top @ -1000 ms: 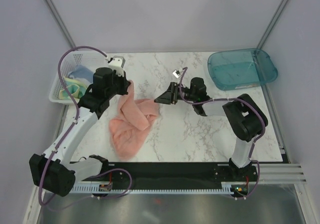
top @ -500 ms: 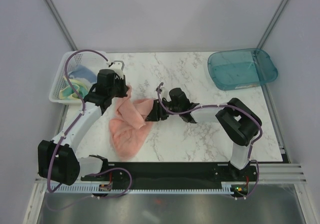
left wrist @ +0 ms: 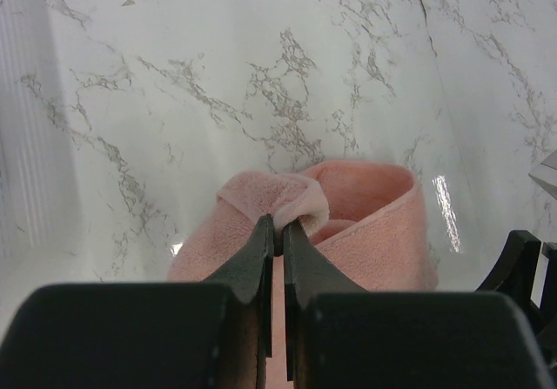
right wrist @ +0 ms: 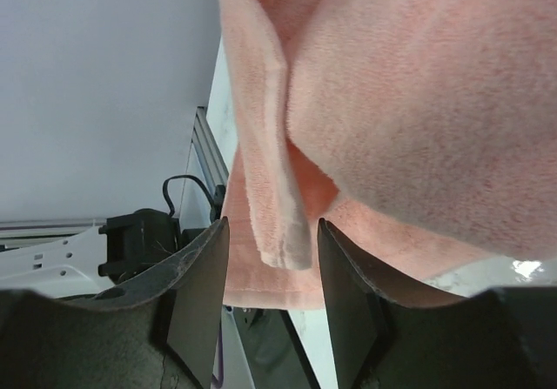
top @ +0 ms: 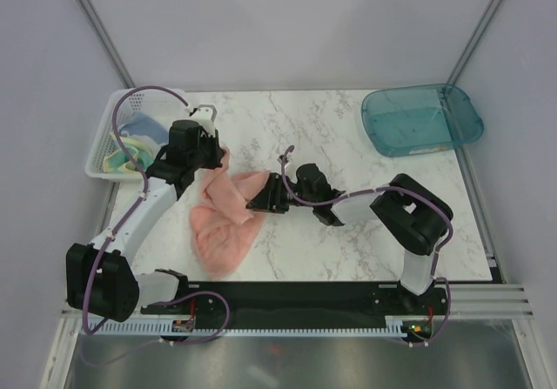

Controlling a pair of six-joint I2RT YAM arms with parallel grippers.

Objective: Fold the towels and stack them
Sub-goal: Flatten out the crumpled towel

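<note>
The large salmon-pink towel (top: 228, 219) lies crumpled on the marble table, left of centre. My left gripper (top: 218, 157) is shut on its upper corner and holds that corner raised; in the left wrist view the left gripper (left wrist: 278, 225) pinches a fold of the pink towel (left wrist: 374, 224). My right gripper (top: 259, 203) is open at the towel's right edge. In the right wrist view a hanging corner of the towel (right wrist: 283, 232) sits between the fingers (right wrist: 200, 276), touching neither. The pale-yellow towel (top: 120, 156) and the grey-blue towel (top: 139, 130) lie in the basket.
A white slotted basket (top: 98, 154) stands at the table's far left. A teal translucent tray (top: 422, 119) sits at the back right. The table's near edge meets a black rail (top: 296, 298) by the arm bases.
My right arm has swung left and down to the towel's right edge, and its jaws have narrowed a little. My left gripper moved slightly left and lower with the corner, then stayed still.
</note>
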